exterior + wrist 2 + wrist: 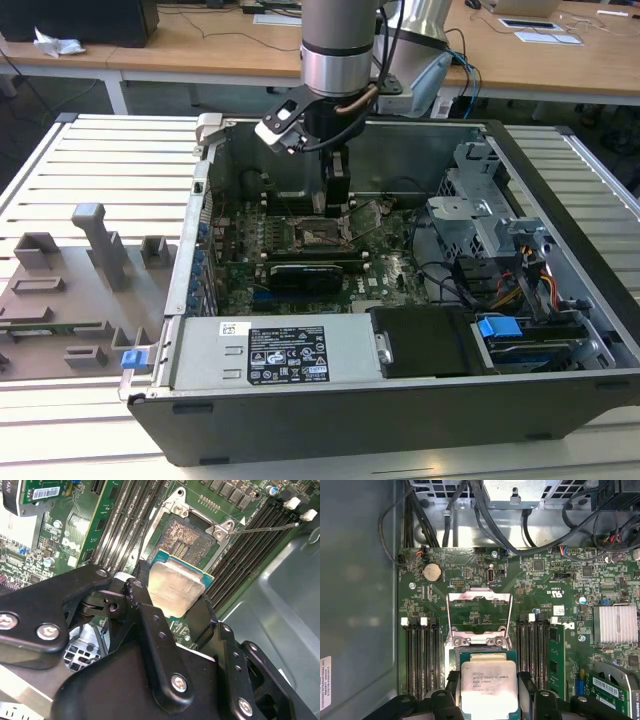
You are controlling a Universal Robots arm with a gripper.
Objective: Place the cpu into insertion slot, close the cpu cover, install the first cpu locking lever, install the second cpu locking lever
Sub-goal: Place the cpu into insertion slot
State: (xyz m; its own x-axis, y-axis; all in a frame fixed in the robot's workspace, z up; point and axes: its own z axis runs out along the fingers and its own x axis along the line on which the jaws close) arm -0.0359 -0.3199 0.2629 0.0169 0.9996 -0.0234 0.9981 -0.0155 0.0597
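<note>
My gripper (335, 203) hangs inside the open computer case, just above the motherboard (385, 265). It is shut on the cpu (176, 586), a flat square chip with a silver metal top, gripped by two opposite edges between the black fingers (142, 582). In the first wrist view the cpu (485, 686) covers most of the socket. The insertion slot (189, 536), dark with a fine contact grid, lies uncovered just beyond the chip. The cpu cover (479, 595), a thin metal frame with a square window, is swung open and away from the socket. A thin wire locking lever (265, 528) stands raised beside the slot.
Black memory slots (420, 655) flank the socket on both sides. A black expansion card (315, 272) and a grey power supply (280, 355) lie toward the case front. Drive cages and cables (490, 240) fill the exterior view's right. Grey fixtures (70, 290) sit outside the case.
</note>
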